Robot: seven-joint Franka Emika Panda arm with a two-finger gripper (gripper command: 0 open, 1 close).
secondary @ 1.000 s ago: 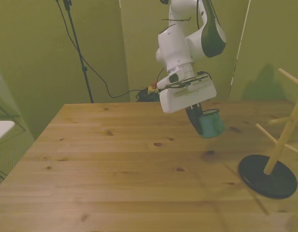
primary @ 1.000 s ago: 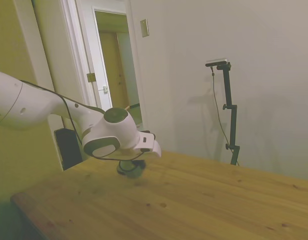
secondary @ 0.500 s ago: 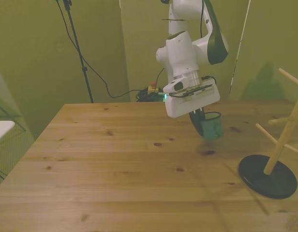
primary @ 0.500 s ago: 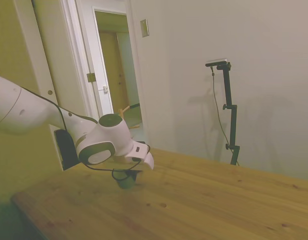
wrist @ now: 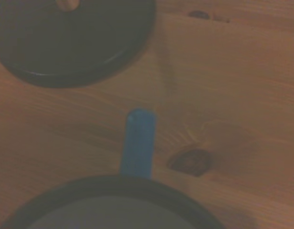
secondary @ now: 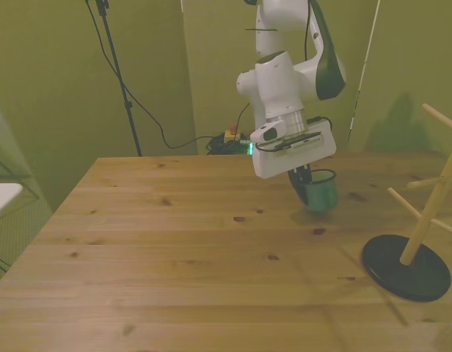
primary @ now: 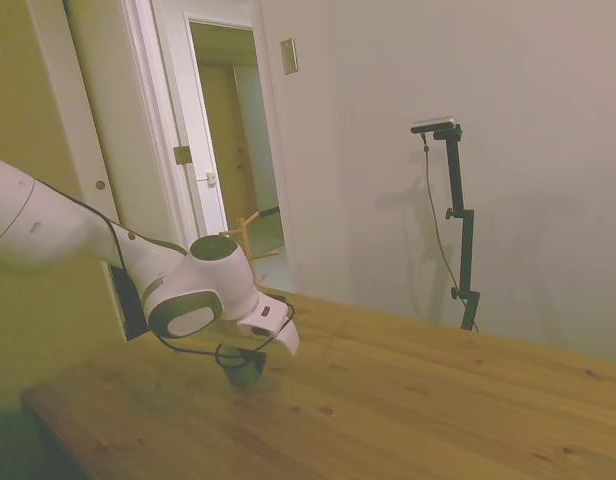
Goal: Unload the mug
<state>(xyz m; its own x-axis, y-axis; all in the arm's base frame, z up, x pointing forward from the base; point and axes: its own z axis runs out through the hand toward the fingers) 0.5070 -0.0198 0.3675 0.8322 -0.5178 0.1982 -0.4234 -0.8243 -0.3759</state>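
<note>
The teal-green mug [secondary: 321, 193] is upright, low over the wooden table [secondary: 175, 249], toward the front view's right. I cannot tell whether its bottom touches the wood. My gripper [secondary: 305, 183] is shut on the mug's rim, with its dark fingers reaching down from the white hand. From the side the mug [primary: 247, 369] shows as a small dark shape under the hand, and the gripper [primary: 238, 357] sits just above it. Up close, the wrist view shows the mug's dark rim [wrist: 109, 191] and its handle [wrist: 139, 143].
A wooden peg stand [secondary: 432, 207] on a black round base [secondary: 406, 268] is at the front view's right edge, a short way from the mug. That base [wrist: 70, 38] also fills a corner of the wrist view. An open doorway [primary: 233, 150] lies behind the arm.
The arm has lowered the mug from the air down close to the table surface and drawn it slightly back toward the robot. The grip on the mug is unchanged.
</note>
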